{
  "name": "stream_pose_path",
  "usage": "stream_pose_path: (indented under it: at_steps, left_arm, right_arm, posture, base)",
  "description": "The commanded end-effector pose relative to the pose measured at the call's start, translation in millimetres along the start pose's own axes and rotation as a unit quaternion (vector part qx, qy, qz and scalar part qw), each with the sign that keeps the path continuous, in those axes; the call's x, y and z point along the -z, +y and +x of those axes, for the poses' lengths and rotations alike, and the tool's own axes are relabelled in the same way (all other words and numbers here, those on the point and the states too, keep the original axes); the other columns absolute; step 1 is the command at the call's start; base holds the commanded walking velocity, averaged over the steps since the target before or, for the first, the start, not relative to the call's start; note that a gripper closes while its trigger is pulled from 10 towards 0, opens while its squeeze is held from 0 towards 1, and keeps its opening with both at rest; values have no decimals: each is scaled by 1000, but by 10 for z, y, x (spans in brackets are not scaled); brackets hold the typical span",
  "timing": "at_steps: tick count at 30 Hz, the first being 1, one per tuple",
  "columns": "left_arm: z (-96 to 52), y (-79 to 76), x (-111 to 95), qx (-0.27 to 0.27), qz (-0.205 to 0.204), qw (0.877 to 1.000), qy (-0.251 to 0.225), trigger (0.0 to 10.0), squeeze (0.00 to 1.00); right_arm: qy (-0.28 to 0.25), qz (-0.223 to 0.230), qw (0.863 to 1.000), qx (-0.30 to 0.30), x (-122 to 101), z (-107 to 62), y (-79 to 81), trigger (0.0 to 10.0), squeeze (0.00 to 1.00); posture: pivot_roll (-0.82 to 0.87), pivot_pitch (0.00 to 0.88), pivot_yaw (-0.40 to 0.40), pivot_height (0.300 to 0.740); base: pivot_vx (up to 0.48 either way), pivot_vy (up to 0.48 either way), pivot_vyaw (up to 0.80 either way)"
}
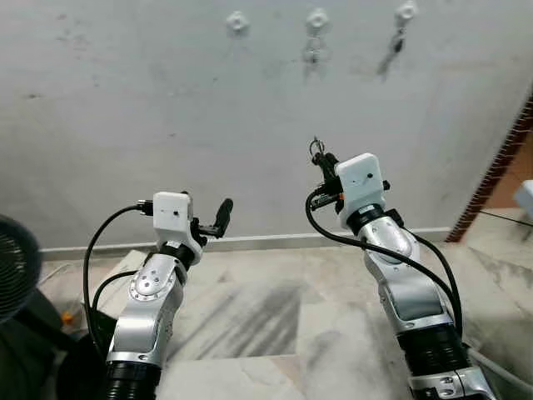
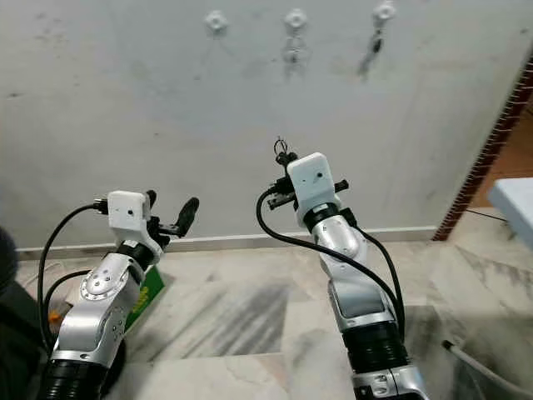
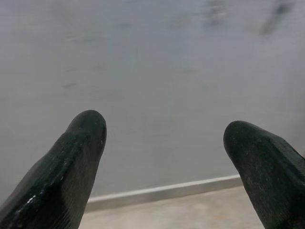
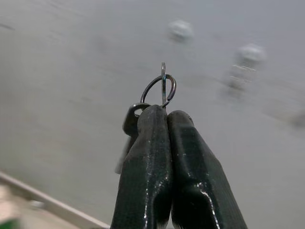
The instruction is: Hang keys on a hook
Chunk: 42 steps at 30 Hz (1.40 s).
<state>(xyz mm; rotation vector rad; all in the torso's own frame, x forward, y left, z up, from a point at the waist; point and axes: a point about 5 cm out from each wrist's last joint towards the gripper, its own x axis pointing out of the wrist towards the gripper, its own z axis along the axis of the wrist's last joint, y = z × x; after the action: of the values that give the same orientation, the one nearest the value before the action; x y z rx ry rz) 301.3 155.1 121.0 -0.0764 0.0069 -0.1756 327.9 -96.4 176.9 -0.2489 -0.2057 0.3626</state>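
Three white hooks sit high on the grey wall. The left hook (image 1: pixel 237 22) is bare, while the middle hook (image 1: pixel 316 18) and the right hook (image 1: pixel 405 12) each carry a hanging set of keys. My right gripper (image 1: pixel 322 160) is raised in front of the wall, below the middle hook, shut on a key ring (image 4: pixel 162 88) that sticks up from its fingertips. A key (image 4: pixel 128 124) hangs beside the fingers. My left gripper (image 1: pixel 206 212) is held lower on the left, open and empty, facing the wall.
A dark fan (image 1: pixel 12 267) stands at the far left. A brick-coloured frame (image 1: pixel 500 162) edges the wall on the right, with a white object (image 2: pixel 512 204) beyond it. A green item (image 2: pixel 150 292) lies on the marble floor (image 1: pixel 275 317) by the skirting.
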Motion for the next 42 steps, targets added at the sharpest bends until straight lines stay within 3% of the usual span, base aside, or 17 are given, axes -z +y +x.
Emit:
stream_pose_path:
  at_steps: [1,4,6,9,14,22,30,42]
  left_arm:
    - [15,37,-62,-7,-12,1000,-12,10000,0]
    - [20,111,-66,-39,0,999,-5,10000,0]
    - [24,109,-72,-31,-20,999,-8,10000,0]
    - [31,98,-90,-32,2,999,-14,10000,0]
    - [23,41,-85,-20,-8,1000,-16,10000,0]
    - [-69,0,-74,-3,-28,999,-21,10000,0]
    - [-115,23,-55,-4,-35,999,-20,10000,0]
    - [-106,-31,-54,13,-43,999,-24,10000,0]
  right_arm:
    - [-14,-4,1000,-2,-74,24,-8,10000,0]
    - [-14,-3,1000,-2,-75,24,-3,10000,0]
    - [-14,-2,1000,-3,-76,25,-2,10000,0]
    - [-14,-3,1000,-4,-76,25,2,10000,0]
    - [-16,-4,1000,-2,-75,15,-17,10000,0]
    - [18,11,1000,16,135,-202,-157,10000,0]
    - [29,12,999,19,169,-256,-190,10000,0]
    - [41,-19,999,14,216,-280,-280,10000,0]
  posture:
    - [14,0,71,740]
    - [14,0,71,740]
    - [16,0,69,740]
    - [17,0,66,740]
    - [19,0,59,740]
    - [20,0,51,740]
    - [17,0,51,740]
    - [8,0,46,740]
  base:
    - [0,398,0]
    - [0,0,0]
    - [0,0,0]
    - [0,0,0]
    - [0,0,0]
    - [0,0,0]
    - [0,0,0]
    - [217,41,0]
